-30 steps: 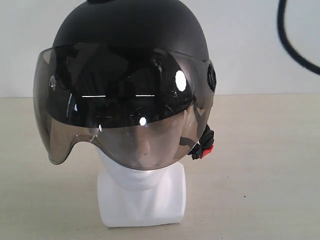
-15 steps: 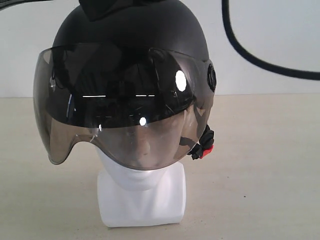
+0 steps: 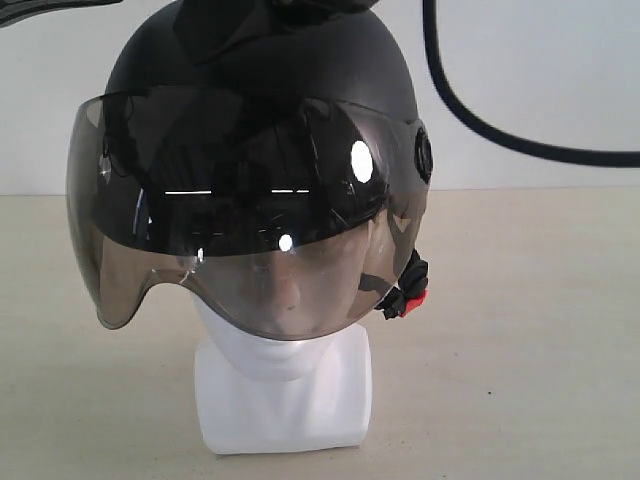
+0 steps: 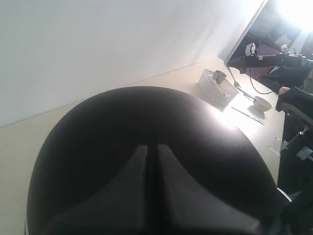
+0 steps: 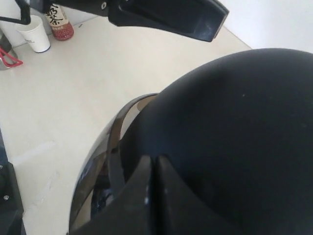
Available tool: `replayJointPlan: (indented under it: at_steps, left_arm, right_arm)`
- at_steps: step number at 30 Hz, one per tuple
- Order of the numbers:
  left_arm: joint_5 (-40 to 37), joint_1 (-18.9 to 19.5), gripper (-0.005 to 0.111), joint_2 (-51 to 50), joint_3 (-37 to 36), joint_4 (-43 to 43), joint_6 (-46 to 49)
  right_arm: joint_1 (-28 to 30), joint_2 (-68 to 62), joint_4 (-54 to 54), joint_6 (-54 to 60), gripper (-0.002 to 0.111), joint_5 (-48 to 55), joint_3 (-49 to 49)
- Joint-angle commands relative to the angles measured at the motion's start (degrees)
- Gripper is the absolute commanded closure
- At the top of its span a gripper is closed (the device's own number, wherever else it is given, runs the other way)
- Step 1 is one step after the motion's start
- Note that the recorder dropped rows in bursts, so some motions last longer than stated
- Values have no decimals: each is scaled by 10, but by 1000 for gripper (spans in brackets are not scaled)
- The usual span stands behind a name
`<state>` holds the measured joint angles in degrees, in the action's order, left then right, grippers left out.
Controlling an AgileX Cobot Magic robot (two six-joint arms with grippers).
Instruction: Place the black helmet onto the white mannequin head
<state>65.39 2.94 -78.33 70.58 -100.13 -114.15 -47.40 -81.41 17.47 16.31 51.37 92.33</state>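
The black helmet point(image 3: 260, 70) sits on the white mannequin head point(image 3: 285, 385), and its smoky visor point(image 3: 240, 260) covers the face. The red buckle clip point(image 3: 414, 302) hangs at the right side. In the left wrist view my left gripper point(image 4: 151, 147) is shut and empty, close over the matte crown point(image 4: 122, 127). My right gripper point(image 5: 152, 159) is shut too, over the crown point(image 5: 234, 122) near the visor rim point(image 5: 115, 142). In the right wrist view the left gripper's fingers point(image 5: 171, 14) show from the side. In the exterior view, dark gripper parts point(image 3: 215, 30) sit at the helmet's top.
A black cable point(image 3: 470, 110) loops down at the upper right. The right wrist view shows a white paper cup point(image 5: 36, 34) and a red-labelled bottle point(image 5: 58, 22) on the beige table point(image 5: 73, 98). The left wrist view shows a white mesh basket point(image 4: 218, 85) and a bowl point(image 4: 262, 103).
Dark gripper parts have come down into view at the helmet's top. The black cable has swung left and lower. The helmet and head have not moved.
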Motion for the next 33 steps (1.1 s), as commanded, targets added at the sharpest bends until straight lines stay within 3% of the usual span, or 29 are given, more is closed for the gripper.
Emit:
replayJointPlan:
  at_steps: [1, 18, 27, 33]
  left_arm:
    - [9, -3, 102, -2, 4, 2, -25]
    - [46, -4, 102, -8, 4, 5, -24]
    - [46, -61, 102, -44, 4, 2, -14]
    - [46, -68, 102, -49, 4, 2, -11]
  right_arm:
    - [-1, 0, -2, -6, 109, 18, 3]
    - [-5, 0, 0, 3, 109, 41, 3]
    - [-5, 0, 0, 3, 109, 68, 3]
    - [-5, 0, 0, 3, 109, 81, 3]
